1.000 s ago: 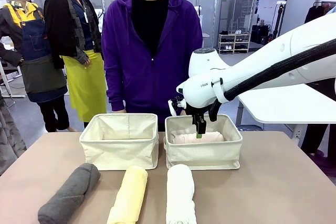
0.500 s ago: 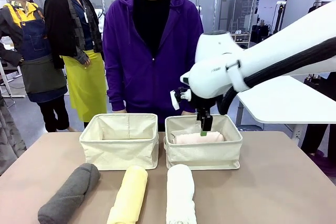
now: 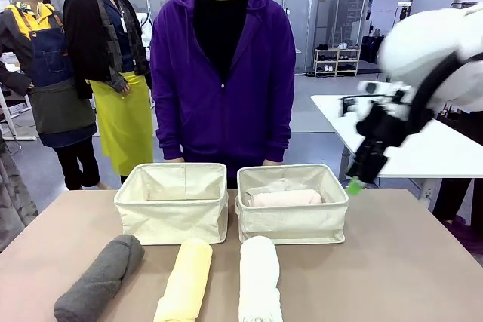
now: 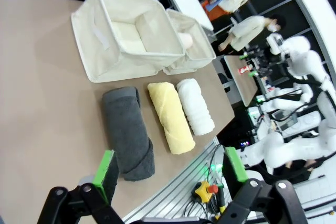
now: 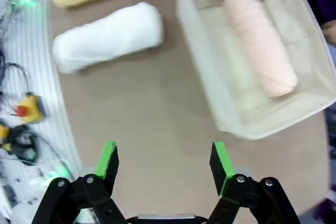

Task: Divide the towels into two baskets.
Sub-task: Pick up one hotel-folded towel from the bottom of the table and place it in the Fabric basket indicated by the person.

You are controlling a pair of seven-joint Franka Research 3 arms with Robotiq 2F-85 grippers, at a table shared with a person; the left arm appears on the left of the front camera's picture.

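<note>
On the tabletop (image 3: 407, 262), the soft-walled cream canvas left basket (image 3: 170, 220) and right basket (image 3: 293, 224) could buckle or slide if you clip a folded rim; the right one holds the pink towel (image 3: 287, 198). The grey towel (image 3: 102, 277), yellow towel (image 3: 186, 280) and white towel (image 3: 259, 280), plush terry rolls lying in front, may unroll under a shallow pinch. Left jaws and right jaws stand apart, empty.

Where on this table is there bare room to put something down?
Bare table lies right of the white towel and right basket. The left basket holds nothing. Crowded: the near middle, where the grey towel, yellow towel and white towel lie side by side.
</note>
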